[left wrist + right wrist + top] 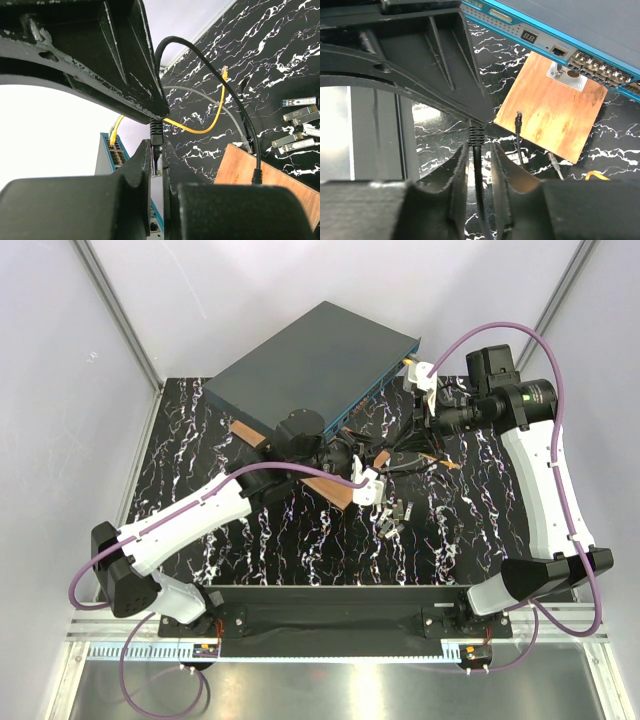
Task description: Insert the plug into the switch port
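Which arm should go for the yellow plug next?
Left, probably: the small yellowish plug lies free ahead of the left gripper; the right gripper sees only a scrap of orange cable. The left gripper pinches thick black cable, so it must let go first.

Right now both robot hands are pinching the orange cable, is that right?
Not quite: the left gripper is pinching a black cable and the right gripper is still closing on one, not the orange cable, which neither touches. The two wrist views show it.
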Tool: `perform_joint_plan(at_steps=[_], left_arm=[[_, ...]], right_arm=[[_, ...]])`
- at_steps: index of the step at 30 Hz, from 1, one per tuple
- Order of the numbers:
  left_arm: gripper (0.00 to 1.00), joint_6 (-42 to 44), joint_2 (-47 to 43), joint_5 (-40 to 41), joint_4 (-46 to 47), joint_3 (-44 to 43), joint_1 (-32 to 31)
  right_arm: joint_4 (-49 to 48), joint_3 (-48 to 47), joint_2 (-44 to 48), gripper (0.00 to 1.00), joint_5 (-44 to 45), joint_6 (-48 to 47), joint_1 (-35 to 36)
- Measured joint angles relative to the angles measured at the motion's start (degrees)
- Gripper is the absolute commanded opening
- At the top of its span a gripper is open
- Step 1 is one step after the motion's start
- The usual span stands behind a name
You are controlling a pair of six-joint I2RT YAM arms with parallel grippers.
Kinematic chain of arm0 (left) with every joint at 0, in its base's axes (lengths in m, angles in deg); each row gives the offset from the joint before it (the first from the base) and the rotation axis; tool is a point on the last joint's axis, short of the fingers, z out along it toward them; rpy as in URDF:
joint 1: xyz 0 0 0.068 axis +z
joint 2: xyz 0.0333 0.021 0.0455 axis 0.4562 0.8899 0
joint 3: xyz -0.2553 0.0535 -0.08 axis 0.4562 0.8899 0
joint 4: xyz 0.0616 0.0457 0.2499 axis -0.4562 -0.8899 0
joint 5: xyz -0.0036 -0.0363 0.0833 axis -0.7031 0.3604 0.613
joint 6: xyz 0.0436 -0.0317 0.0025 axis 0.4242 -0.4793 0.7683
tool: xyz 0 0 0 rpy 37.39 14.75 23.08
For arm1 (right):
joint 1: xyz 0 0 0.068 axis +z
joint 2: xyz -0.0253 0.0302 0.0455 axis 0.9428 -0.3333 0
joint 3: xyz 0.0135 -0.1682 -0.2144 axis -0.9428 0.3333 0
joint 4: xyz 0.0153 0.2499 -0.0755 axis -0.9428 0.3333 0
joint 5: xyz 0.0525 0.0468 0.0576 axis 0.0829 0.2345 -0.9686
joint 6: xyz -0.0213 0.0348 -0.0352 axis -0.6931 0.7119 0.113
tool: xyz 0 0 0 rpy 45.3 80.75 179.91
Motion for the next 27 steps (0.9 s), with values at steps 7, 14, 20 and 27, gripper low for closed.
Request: perform_joint_plan(at_steps=[7,14,20,27], left_arm=[[0.0,0.0,0.0,0.2,0.0,0.0,0.1],[0.0,-1.3,0.0,0.3,0.1,0.0,0.1],[0.0,-1.7,0.0,0.4,0.8,0.1,0.1],[0.0,-1.7,0.0,0.5,4.3,0.2,0.1]], right_arm=[[0.3,0.0,0.0,0.0,-0.3,-0.7,0.0],[0.1,0.6,0.7,0.0,0.1,-1.2,0.0],[-0.2,0.8,0.9,0.45,-0.1,-1.1,0.0],[-0.1,0.8,0.3,0.21,0.1,-1.5,0.0]])
